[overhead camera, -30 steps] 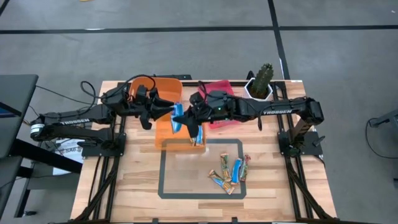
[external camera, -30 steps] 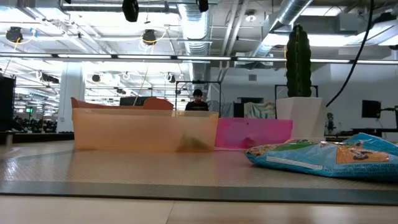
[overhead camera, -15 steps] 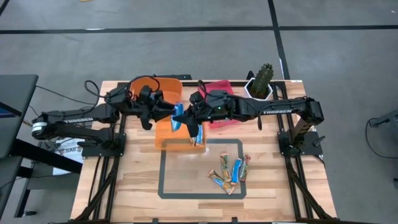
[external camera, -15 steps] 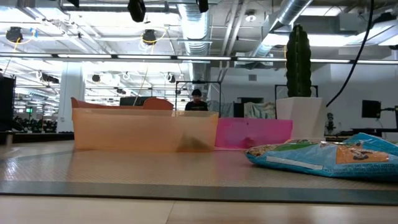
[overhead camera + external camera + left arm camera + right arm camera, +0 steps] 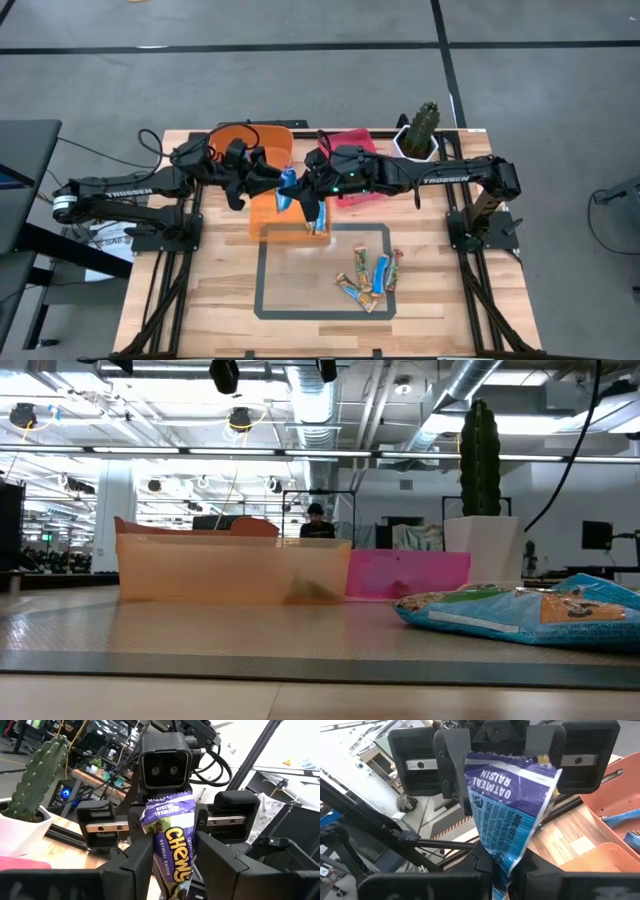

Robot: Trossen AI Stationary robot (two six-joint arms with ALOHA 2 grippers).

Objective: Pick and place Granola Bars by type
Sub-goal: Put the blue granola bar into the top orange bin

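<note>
1. Nearest the front edge of the table (image 5: 225, 300), inside the taped rectangle, I see a small cluster of Granola Bars (image 5: 368, 277) lying flat, blue and multicoloured mixed, none sorted yet.
2. Beyond the tape, above the orange bin (image 5: 268, 205), both grippers meet on one blue bar (image 5: 288, 187). I judge this a hand-over in progress.
3. From its wrist view, the right gripper (image 5: 501, 861) is pinched tight on the lower end of the wrapper.
4. Across from it, the left gripper (image 5: 167, 847) has its fingers part-way apart on either side of the same bar; I cannot tell whether they press the wrapper or merely flank it.
5. Inside the orange bin, other blue bars (image 5: 620, 817) already lie on the floor.
6. Farther back stand the pink bin (image 5: 352, 142) and a potted cactus (image 5: 420, 128).
7. Risks, as I judge them:
   - If the right gripper lets go before the left grips firmly, the bar drops uncontrolled; it may miss the bin.
   - If both pull, the thin wrapper may tear or slip.
   - Close fingers may collide.
</note>
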